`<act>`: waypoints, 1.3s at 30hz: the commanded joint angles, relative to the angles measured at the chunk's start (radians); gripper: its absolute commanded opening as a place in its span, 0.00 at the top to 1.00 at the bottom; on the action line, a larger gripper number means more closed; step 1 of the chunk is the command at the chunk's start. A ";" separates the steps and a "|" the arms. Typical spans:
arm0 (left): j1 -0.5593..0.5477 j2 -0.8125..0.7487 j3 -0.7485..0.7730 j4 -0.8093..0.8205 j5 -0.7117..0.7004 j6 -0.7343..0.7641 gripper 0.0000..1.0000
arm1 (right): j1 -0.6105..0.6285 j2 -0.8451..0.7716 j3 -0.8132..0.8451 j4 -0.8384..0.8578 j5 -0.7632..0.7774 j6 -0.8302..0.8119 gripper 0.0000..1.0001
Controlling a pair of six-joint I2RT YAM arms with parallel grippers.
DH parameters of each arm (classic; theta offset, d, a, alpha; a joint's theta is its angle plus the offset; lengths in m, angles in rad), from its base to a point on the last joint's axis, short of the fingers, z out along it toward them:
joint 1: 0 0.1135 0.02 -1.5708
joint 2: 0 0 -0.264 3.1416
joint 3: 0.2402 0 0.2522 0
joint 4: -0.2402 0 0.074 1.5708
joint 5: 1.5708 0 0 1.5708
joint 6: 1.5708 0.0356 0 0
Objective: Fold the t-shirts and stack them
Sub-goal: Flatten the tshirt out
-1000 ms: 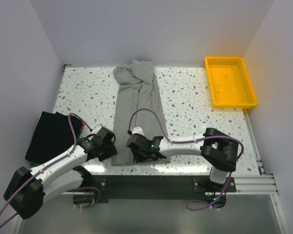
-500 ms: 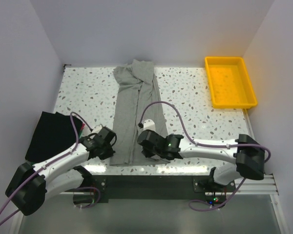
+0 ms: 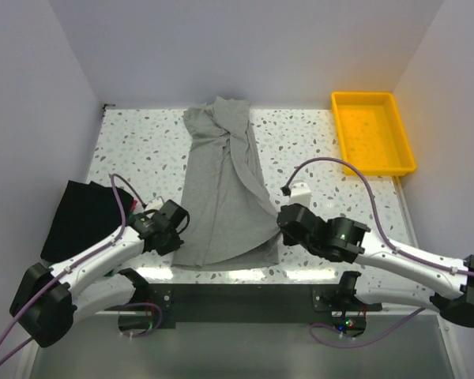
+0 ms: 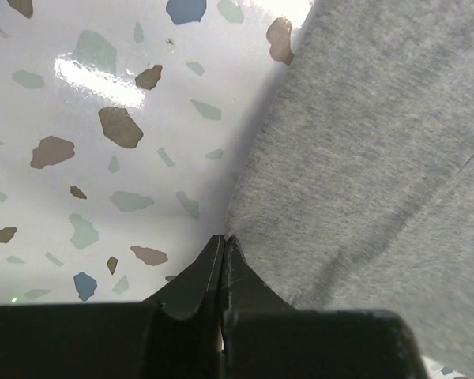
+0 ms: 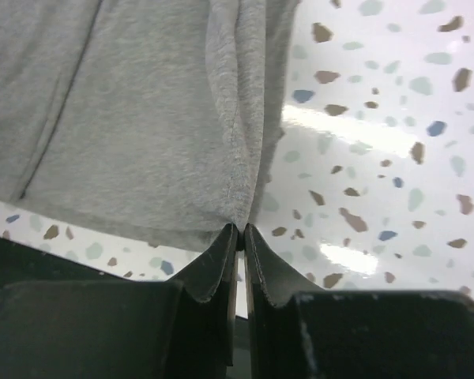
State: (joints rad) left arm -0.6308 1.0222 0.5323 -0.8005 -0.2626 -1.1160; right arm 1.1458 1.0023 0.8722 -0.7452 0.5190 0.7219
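A heather-grey t-shirt (image 3: 221,181) lies lengthwise down the middle of the speckled table, narrow and bunched at the far end and spread wider at the near hem. My left gripper (image 3: 178,242) is shut at the hem's near-left corner, with the fabric edge (image 4: 363,158) meeting the joined tips (image 4: 223,239). My right gripper (image 3: 280,234) is shut on the hem's near-right corner, and grey cloth (image 5: 142,118) is pinched between its tips (image 5: 238,229). A folded black t-shirt (image 3: 79,217) lies at the table's left side.
A yellow plastic tray (image 3: 373,95) stands at the far right corner. White walls close in the table on three sides. The near table edge and a dark rail run just below the hem. Purple cables loop above both arms.
Both grippers have shut on the hem's corners. The right arm has swung to the right with its corner, which spread the near hem wider. The left gripper has barely moved.
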 commanded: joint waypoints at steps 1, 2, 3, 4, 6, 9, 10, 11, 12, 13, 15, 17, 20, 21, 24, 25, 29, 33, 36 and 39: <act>-0.006 0.012 0.066 -0.066 -0.056 -0.001 1.00 | -0.066 -0.063 -0.001 -0.143 0.064 -0.030 0.89; -0.006 0.016 0.072 -0.069 -0.055 0.002 1.00 | -0.081 -0.082 -0.005 -0.151 0.059 -0.044 0.89; -0.006 0.016 0.072 -0.074 -0.055 0.004 1.00 | -0.104 -0.088 -0.009 -0.158 0.055 -0.048 0.89; -0.004 0.018 0.074 -0.075 -0.053 0.007 1.00 | -0.104 -0.093 -0.010 -0.169 0.046 -0.045 0.89; -0.006 0.021 0.074 -0.077 -0.052 0.007 1.00 | -0.106 -0.097 -0.009 -0.175 0.029 -0.041 0.91; -0.006 0.018 0.075 -0.080 -0.055 0.007 1.00 | -0.106 -0.088 0.025 -0.229 0.061 -0.021 0.92; -0.006 0.016 0.075 -0.078 -0.053 0.008 1.00 | -0.106 -0.087 0.043 -0.235 0.061 -0.019 0.92; -0.006 0.018 0.072 -0.072 -0.050 0.010 1.00 | -0.107 -0.088 0.054 -0.247 0.061 -0.021 0.92; -0.006 0.019 0.074 -0.072 -0.049 0.013 1.00 | -0.106 -0.090 0.065 -0.261 0.058 -0.024 0.90; -0.006 0.024 0.072 -0.069 -0.047 0.015 1.00 | -0.106 -0.091 0.083 -0.266 0.053 -0.029 0.89; -0.006 0.029 0.072 -0.063 -0.041 0.021 1.00 | -0.106 -0.093 0.099 -0.272 0.044 -0.042 0.88; -0.006 0.035 0.069 -0.057 -0.038 0.024 1.00 | -0.106 -0.090 0.120 -0.266 0.032 -0.061 0.87; -0.006 0.044 0.061 -0.040 -0.026 0.031 1.00 | -0.106 -0.062 0.145 -0.249 -0.011 -0.088 0.87; -0.004 0.044 0.060 -0.039 -0.024 0.031 1.00 | -0.106 -0.051 0.149 -0.238 -0.036 -0.091 0.87; -0.006 0.053 0.057 -0.035 -0.023 0.033 1.00 | -0.106 -0.027 0.119 -0.192 -0.059 -0.073 0.84; -0.006 0.052 0.057 -0.034 -0.023 0.035 1.00 | -0.106 -0.028 0.075 -0.178 -0.060 -0.061 0.82; -0.006 0.050 0.058 -0.035 -0.024 0.035 1.00 | -0.173 -0.057 -0.047 -0.079 -0.066 -0.022 0.64; -0.006 0.053 0.061 -0.032 -0.021 0.047 1.00 | -0.443 -0.045 -0.156 0.082 -0.296 -0.071 0.65; -0.006 0.052 0.063 -0.028 -0.017 0.053 1.00 | -0.500 -0.025 -0.225 0.153 -0.382 -0.067 0.66; -0.006 0.049 0.061 -0.029 -0.015 0.058 1.00 | -0.503 -0.030 -0.265 0.191 -0.428 -0.059 0.67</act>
State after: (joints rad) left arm -0.6308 1.0752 0.5724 -0.8383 -0.2760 -1.0794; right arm 0.6464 0.9783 0.6365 -0.6804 0.2073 0.6655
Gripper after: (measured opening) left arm 0.015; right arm 0.337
